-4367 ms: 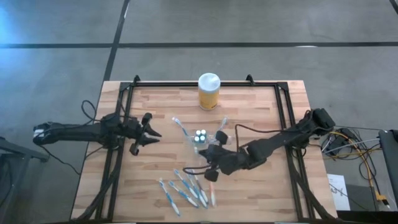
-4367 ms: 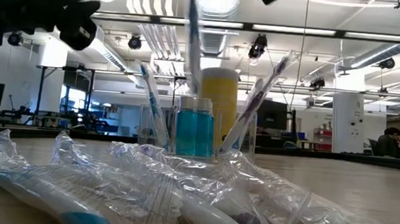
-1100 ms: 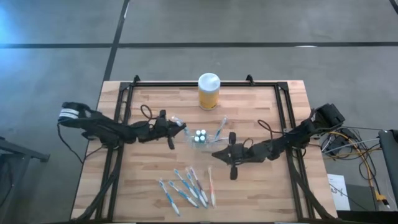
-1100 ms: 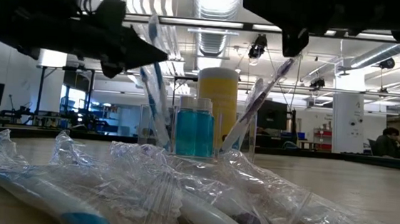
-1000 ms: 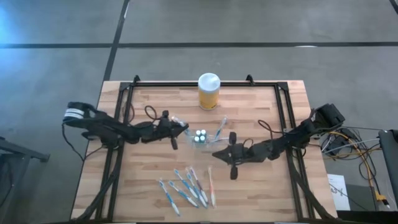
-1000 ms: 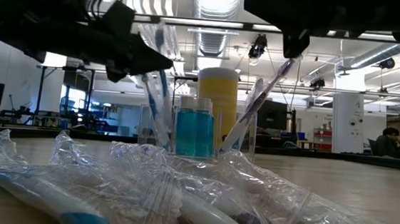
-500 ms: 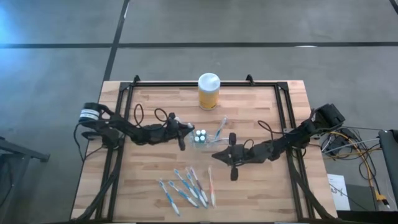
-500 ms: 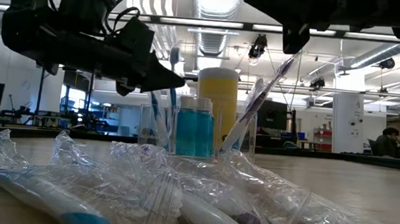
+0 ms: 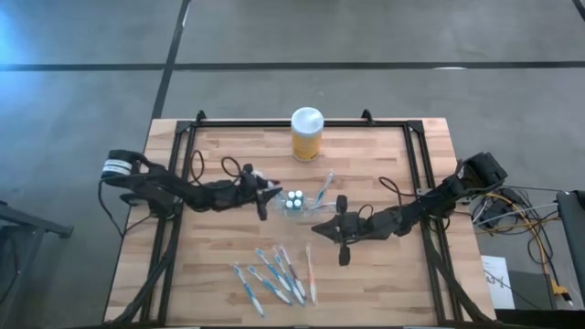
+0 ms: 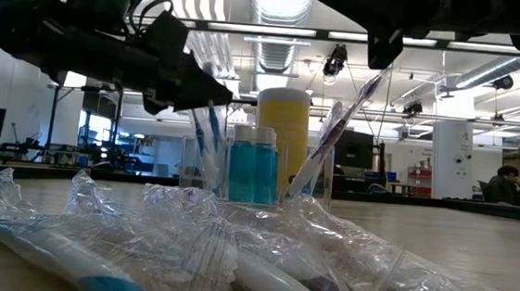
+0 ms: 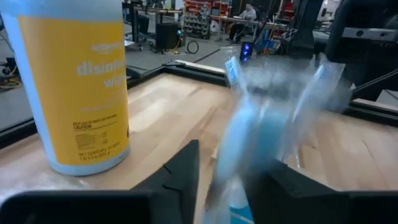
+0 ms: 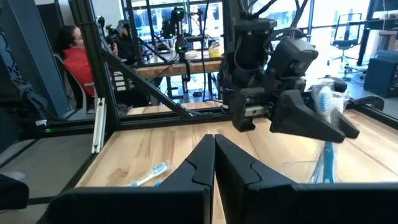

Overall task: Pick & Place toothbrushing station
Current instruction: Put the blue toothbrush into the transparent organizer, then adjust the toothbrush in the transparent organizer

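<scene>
The clear holder [image 9: 294, 199] stands mid-table with blue, white-capped tubes [image 10: 253, 168] in it and toothbrushes leaning out on both sides. My left gripper [image 9: 272, 190] reaches level from the table's left to the holder's left side. In the left wrist view its fingers [image 11: 186, 168] stand apart, with a blurred blue-and-white toothbrush [image 11: 239, 118] between them. In the low view that brush [image 10: 210, 146] stands in the holder below the gripper [image 10: 222, 96]. My right gripper [image 9: 315, 226] hovers shut near the holder's near right side, holding nothing. My left gripper has its fingers level on either side of the toothbrush's upper shaft [image 11: 233, 143], which stands upright in the holder. The brush is blurred, so I cannot tell whether either finger touches it.
Several plastic-wrapped toothbrushes [image 9: 274, 279] lie near the table's front edge, filling the low view's foreground [image 10: 187, 251]. A yellow jar with a white lid [image 9: 307, 134] stands at the far edge. A black frame [image 9: 183, 137] runs along the table's sides.
My left gripper has gone toward the table's right edge, up to the holder, with the toothbrush, then drawn back slightly. The brush's head stood above the fingers half a second ago; it now sits lower, in the holder. My right gripper has moved a little to the right and slightly down.
</scene>
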### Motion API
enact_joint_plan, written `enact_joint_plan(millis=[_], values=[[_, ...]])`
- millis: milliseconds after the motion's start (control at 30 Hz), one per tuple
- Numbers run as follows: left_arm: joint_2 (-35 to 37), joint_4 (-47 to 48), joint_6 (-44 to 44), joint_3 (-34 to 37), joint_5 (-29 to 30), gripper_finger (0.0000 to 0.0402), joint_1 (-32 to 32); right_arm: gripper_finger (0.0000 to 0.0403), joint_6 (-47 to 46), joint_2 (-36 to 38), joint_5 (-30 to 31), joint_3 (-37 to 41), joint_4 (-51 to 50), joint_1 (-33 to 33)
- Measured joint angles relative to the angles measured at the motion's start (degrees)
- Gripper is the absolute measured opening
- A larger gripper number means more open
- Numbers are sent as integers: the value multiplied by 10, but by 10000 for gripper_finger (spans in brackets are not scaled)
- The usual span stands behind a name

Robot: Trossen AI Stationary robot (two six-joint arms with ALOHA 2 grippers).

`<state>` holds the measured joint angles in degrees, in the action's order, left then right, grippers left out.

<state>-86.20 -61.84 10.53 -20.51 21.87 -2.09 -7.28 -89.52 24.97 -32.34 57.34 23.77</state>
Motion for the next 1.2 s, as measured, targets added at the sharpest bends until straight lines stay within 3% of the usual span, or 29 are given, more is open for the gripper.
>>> enact_joint_plan(millis=[367,600,867,1033,1200], values=[[136,89,-38,-1,-3,198,0,8,0,0,0,0,0,0],[323,235,-108,-12,3,209,0,8,0,0,0,0,-1,0],[556,490,-119,-14,-17,208,-1,8,0,0,0,0,-1,0],[650,610,-108,1,-81,187,-2,8,11,0,0,0,0,1],[713,614,-104,32,-136,106,-2,8,18,7,5,-9,9,11]])
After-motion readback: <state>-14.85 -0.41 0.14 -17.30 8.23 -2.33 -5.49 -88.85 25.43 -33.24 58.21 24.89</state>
